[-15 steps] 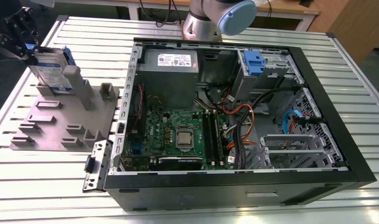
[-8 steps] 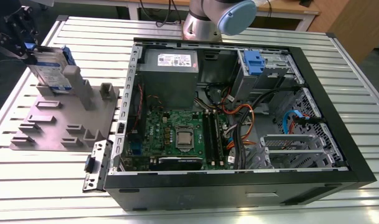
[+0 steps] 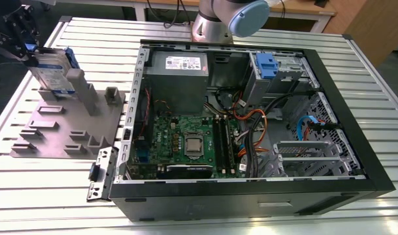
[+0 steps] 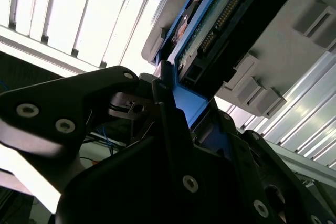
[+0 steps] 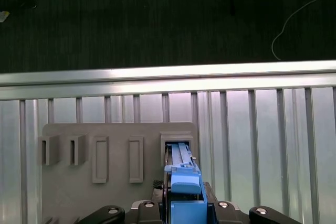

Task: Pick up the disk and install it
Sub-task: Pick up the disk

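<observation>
The disk (image 3: 53, 73) stands on edge at the far left of the exterior view, a silver-grey drive with a white-and-blue label in a bright blue bracket. Its lower end sits at a slot of the grey fixture plate (image 3: 61, 129). My black gripper (image 3: 31, 50) is at its upper end, shut on the blue bracket. In the first wrist view the bracket of the disk (image 5: 183, 174) runs between the fingers of my gripper (image 5: 184, 205), down into a raised grey socket. The second wrist view shows the disk's circuit-board side (image 4: 212, 17) and the gripper (image 4: 181, 106) clamped on the blue frame.
An open black computer case (image 3: 355, 161) lies to the exterior view's right of the fixture. Inside are a grey power supply (image 3: 179, 66), a drive bay with a blue latch (image 3: 267, 66), a motherboard (image 3: 185, 142) and cables. The arm's base (image 3: 215, 22) stands behind on the slatted metal table (image 3: 48, 191).
</observation>
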`<state>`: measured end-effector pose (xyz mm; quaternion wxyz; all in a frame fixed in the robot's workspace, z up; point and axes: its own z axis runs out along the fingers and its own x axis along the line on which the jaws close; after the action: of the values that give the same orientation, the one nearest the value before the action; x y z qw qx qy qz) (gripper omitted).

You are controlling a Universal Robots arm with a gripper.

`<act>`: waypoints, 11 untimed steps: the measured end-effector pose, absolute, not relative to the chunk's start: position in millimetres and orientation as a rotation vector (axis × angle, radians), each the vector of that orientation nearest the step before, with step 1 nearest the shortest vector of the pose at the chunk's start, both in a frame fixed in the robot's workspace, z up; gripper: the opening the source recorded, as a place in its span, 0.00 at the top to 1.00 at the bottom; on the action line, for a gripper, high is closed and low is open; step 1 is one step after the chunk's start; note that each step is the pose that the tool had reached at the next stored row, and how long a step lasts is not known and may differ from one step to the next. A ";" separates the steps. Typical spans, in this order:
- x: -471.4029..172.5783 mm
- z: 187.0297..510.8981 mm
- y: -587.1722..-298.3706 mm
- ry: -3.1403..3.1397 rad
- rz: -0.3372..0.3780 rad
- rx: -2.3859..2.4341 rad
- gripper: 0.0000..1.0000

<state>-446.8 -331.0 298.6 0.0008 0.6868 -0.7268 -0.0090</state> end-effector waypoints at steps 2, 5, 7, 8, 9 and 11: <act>-446.8 300.9 -331.0 -2.282 -0.028 2.156 0.64; -446.8 301.6 -331.0 -2.282 -0.028 2.156 0.64; -446.8 302.1 -331.0 -2.282 -0.028 2.156 0.64; -446.8 302.5 -331.0 -2.282 -0.028 2.156 0.64; -446.8 302.8 -330.9 -2.282 -0.028 2.156 0.64; -446.8 303.7 -331.0 -2.282 -0.028 2.156 0.64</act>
<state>-446.8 -331.0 303.7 0.0009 0.6868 -0.7268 -0.0090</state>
